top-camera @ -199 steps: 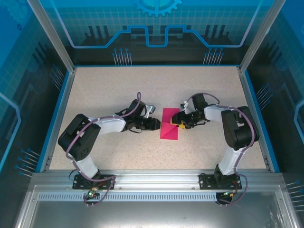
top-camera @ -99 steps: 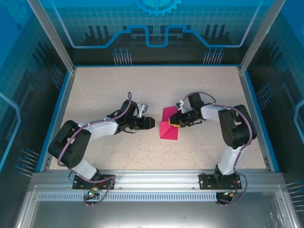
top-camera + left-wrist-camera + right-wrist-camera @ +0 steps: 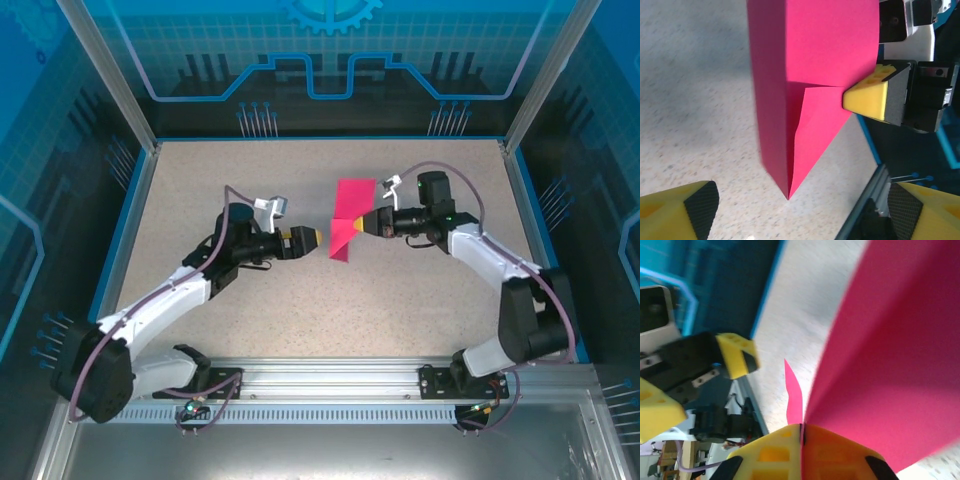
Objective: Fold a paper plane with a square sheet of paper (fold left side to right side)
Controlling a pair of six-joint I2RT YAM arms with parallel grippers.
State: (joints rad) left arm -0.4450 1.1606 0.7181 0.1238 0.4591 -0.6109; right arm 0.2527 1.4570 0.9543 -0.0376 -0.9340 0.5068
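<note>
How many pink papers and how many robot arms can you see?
Pink paper: 1
Robot arms: 2, the left arm and the right arm
Total: 3

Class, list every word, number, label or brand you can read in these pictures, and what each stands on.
None can be read. The pink paper is blank on the faces that show, and the blue back panel carries only a gear shape and lines, no letters.
</note>
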